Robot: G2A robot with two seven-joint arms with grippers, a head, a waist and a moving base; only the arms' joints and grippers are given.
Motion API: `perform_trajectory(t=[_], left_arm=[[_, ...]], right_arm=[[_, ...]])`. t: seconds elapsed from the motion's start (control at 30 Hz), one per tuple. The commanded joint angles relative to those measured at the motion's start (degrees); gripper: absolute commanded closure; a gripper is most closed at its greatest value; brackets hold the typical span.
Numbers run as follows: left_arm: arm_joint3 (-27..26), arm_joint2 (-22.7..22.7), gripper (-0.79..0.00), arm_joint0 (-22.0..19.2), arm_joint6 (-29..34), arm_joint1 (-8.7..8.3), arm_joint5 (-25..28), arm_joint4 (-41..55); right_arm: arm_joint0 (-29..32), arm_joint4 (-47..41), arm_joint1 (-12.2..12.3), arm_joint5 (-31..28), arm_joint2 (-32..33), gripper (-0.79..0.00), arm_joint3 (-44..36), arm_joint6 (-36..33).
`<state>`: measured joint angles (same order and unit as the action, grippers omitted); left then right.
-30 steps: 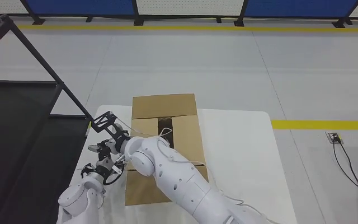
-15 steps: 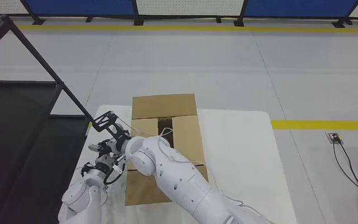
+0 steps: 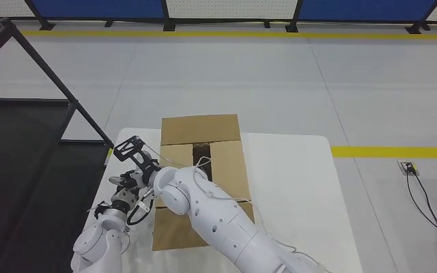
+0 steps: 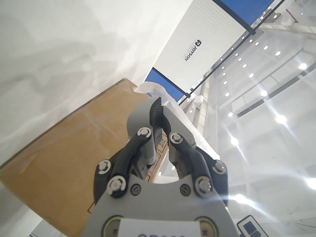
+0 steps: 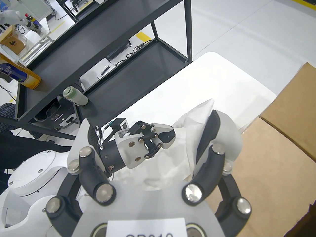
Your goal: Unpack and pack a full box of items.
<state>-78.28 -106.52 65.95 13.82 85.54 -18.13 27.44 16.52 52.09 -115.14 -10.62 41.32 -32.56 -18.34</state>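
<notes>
Soft, light white bag point(image 5: 185, 134) by the table's point(image 5: 197, 82) left edge, pinched in left end effector point(image 4: 158, 109), right end effector point(image 5: 153, 129) wide around it; best grabbed at a fold.

box point(image 3: 201, 130) on table point(image 3: 293, 191), shelf rack point(image 3: 31, 153) left of table

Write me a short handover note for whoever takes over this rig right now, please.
Left gripper: shut on the white bag, over the table beside the box.
Right gripper: open, straddling the same bag.
Done: this bag is out of the box; the box top is partly open.
To do: set the bag down, then the rest; the box's contents are hidden.
</notes>
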Motion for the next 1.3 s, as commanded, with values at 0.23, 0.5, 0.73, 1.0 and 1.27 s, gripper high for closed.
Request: perform_trajectory(t=[0.23,0.5,0.73,1.0,1.27], left_arm=[[-0.1,0.4,0.000,0.5,-5.2,-0.11,3.5,2.6],[-0.7,0.6,0.000,1.5,-7.9,-0.33,5.5,3.7],[-1.6,1.3,0.000,2.3,-5.4,-0.91,1.3,4.4],[-2.7,3.4,-0.785,3.2,-4.1,-1.31,-1.5,4.3],[-2.1,5.3,-0.785,2.1,-5.8,-1.38,-2.2,6.3]], right_arm=[[0.4,0.9,0.1,0.6,1.3,-0.785,-0.1,-0.4],[0.7,1.5,0.5,2.3,2.8,-0.785,-0.9,-1.4],[1.3,2.5,0.7,1.4,3.6,-0.785,-2.0,-1.9],[1.5,2.7,0.6,-0.5,4.1,-0.785,-2.6,-2.9],[1.1,3.0,0.1,-1.7,3.9,-0.785,-2.6,-3.4]])
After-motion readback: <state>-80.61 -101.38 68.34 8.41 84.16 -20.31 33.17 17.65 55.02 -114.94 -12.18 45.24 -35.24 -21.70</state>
